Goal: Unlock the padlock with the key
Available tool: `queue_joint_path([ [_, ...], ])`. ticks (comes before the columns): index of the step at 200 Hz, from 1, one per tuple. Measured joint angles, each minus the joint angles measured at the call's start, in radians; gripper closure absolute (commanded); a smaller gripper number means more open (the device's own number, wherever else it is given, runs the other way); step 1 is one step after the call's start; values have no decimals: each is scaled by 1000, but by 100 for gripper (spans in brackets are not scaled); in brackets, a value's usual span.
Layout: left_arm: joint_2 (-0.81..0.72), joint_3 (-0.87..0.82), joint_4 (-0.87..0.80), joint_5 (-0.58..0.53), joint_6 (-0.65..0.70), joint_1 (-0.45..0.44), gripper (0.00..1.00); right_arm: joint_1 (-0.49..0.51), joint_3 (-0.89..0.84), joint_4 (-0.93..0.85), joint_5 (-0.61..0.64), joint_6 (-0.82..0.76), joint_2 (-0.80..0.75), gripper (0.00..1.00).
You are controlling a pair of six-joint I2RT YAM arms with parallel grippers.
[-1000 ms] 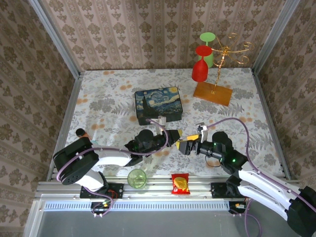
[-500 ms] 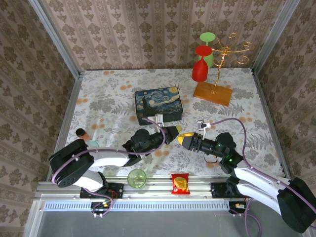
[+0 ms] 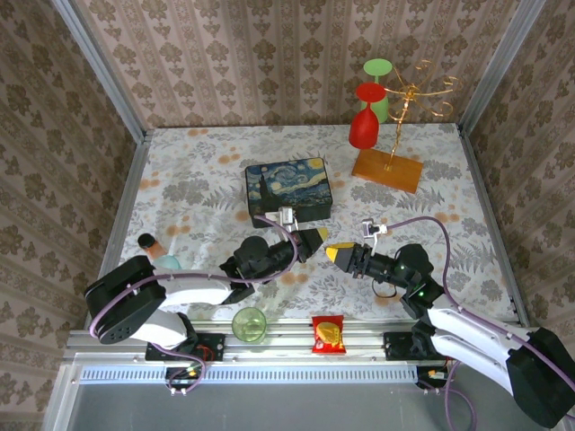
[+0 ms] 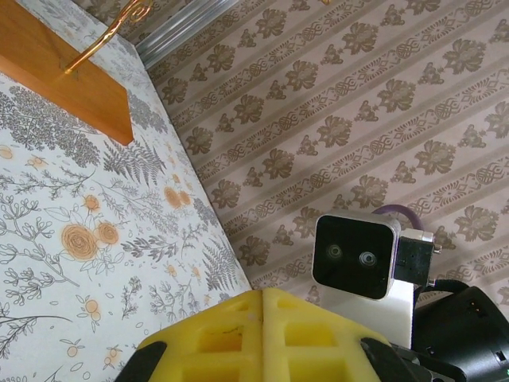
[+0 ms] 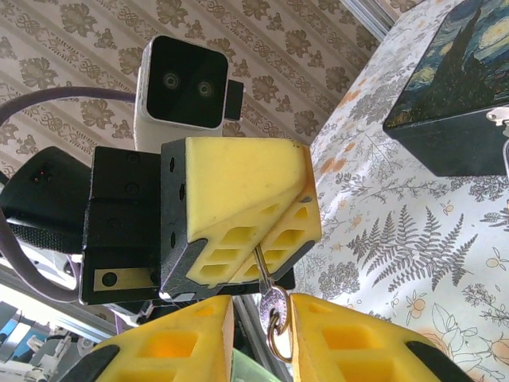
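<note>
Top external: arms angled inward, left gripper [image 3: 321, 237] holds key [image 5: 271, 298] toward right gripper [image 3: 331, 253].

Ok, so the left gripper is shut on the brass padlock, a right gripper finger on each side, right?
Not the padlock: the right wrist view shows the left gripper shut on a small silvery key with a ring. The right gripper does have a finger on each side of it.
</note>
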Motion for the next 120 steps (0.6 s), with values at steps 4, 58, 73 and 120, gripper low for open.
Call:
queue_joint_path([
  [4,0,0,1,0,0,0,100,0,-1,0,0,1,-2,75],
  [58,0,0,9,-1,0,-5,100,0,-6,2,0,3,-10,72],
  [73,0,0,9,-1,0,-6,100,0,-6,13,0,4,-9,74],
  [120,16,1,35,-2,0,-11,100,0,-6,50,0,23,33,84],
])
